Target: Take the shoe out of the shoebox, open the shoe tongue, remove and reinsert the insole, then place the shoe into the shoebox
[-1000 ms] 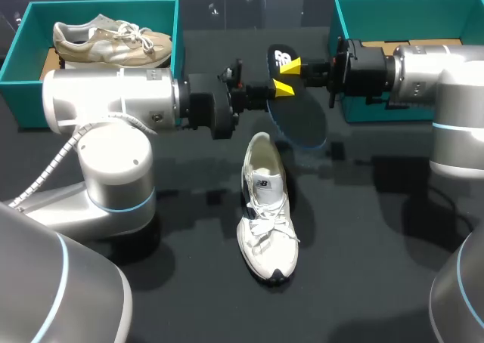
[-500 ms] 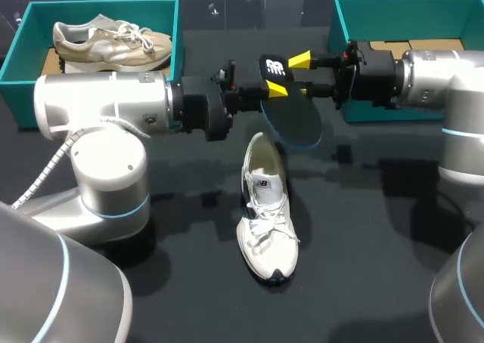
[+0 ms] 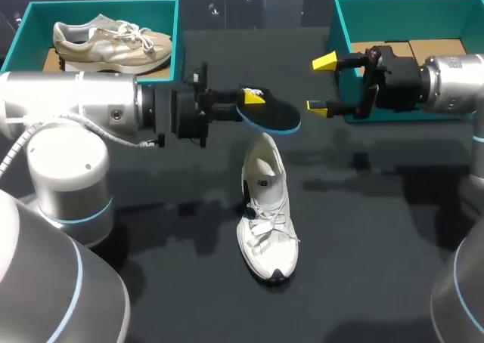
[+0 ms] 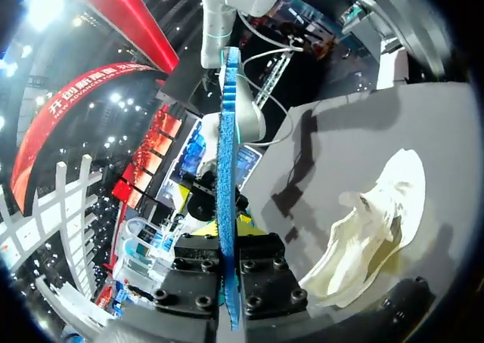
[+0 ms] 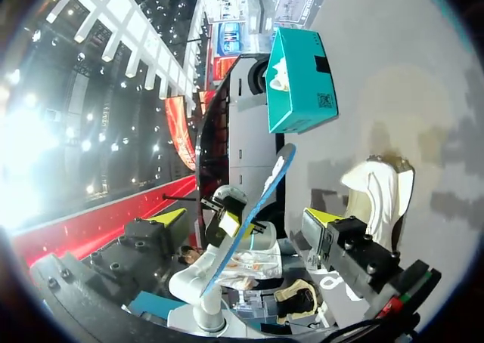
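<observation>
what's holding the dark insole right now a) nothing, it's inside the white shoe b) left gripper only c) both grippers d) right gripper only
b: the left gripper is shut on the insole above the white shoe, while the right gripper stands open and clear of it.

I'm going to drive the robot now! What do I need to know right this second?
The left gripper is shut on the dark blue-edged insole, held in the air over the heel of the white sneaker.
The right gripper is open and empty, beside the right teal shoebox.
The white sneaker lies on the black table. The left teal shoebox holds a beige sneaker.
Done: shoe out, insole out.
Left: slide the insole back in, then box the white sneaker; the right box looks empty.
</observation>
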### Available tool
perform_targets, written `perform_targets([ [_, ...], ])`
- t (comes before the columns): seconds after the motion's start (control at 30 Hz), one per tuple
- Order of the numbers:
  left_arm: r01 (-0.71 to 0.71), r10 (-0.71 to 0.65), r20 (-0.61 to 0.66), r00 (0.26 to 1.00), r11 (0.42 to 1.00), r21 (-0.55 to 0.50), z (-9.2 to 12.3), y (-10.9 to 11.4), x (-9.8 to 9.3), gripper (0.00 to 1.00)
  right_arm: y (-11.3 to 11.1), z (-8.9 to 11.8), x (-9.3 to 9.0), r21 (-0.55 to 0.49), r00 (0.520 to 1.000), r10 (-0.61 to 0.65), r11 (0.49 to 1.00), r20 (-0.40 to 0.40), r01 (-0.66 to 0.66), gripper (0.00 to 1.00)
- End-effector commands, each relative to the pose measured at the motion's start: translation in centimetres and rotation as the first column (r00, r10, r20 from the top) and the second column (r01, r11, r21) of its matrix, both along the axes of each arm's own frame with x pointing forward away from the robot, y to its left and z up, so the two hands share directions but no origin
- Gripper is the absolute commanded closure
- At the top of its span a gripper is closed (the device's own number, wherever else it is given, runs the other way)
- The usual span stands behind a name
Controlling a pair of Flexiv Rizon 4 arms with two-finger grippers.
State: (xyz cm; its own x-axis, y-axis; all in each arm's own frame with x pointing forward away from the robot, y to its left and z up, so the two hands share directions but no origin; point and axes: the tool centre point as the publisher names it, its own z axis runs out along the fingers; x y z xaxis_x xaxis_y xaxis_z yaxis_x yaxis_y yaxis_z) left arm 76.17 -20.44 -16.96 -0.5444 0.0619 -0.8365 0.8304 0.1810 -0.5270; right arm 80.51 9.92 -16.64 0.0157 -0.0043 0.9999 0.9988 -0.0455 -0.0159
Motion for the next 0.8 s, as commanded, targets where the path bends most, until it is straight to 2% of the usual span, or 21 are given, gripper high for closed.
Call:
perform_targets([
  [0.03, 0.108, -0.117, -0.215, 0.970, 0.993, -0.049, 0.3, 1.4, 0.1, 1.00, -0.3, 0.3, -1.0, -0.003, 1.000, -0.024, 1.000, 0.000, 0.024, 0.00],
  [0.5, 0.108, -0.117, -0.215, 0.970, 0.993, -0.049, 0.3, 1.4, 0.1, 1.00, -0.3, 0.3, -1.0, -0.003, 1.000, -0.024, 1.000, 0.000, 0.024, 0.00],
  [0.53, 0.090, -0.102, -0.235, 0.967, 0.994, -0.064, 0.3, 1.1, 0.1, 1.00, -0.3, 0.3, -1.0, -0.003, 1.000, -0.024, 1.000, 0.000, 0.024, 0.00],
  [0.57, 0.073, -0.086, -0.317, 0.945, 0.996, -0.055, 0.5, 1.0, 0.0, 1.00, -0.3, 0.3, -1.0, -0.003, 1.000, -0.024, 1.000, 0.000, 0.024, 0.00],
  [0.63, 0.021, -0.038, -0.402, 0.915, 0.999, -0.047, 1.0, 0.9, -0.3, 1.00, -0.3, 0.3, -1.0, -0.003, 1.000, -0.024, 1.000, 0.000, 0.024, 0.00],
  [0.8, -0.055, 0.043, -0.659, 0.751, 0.998, 0.002, 2.1, 1.1, -1.4, 1.00, -0.3, 0.3, -1.0, -0.003, 1.000, -0.024, 1.000, 0.000, 0.024, 0.00],
])
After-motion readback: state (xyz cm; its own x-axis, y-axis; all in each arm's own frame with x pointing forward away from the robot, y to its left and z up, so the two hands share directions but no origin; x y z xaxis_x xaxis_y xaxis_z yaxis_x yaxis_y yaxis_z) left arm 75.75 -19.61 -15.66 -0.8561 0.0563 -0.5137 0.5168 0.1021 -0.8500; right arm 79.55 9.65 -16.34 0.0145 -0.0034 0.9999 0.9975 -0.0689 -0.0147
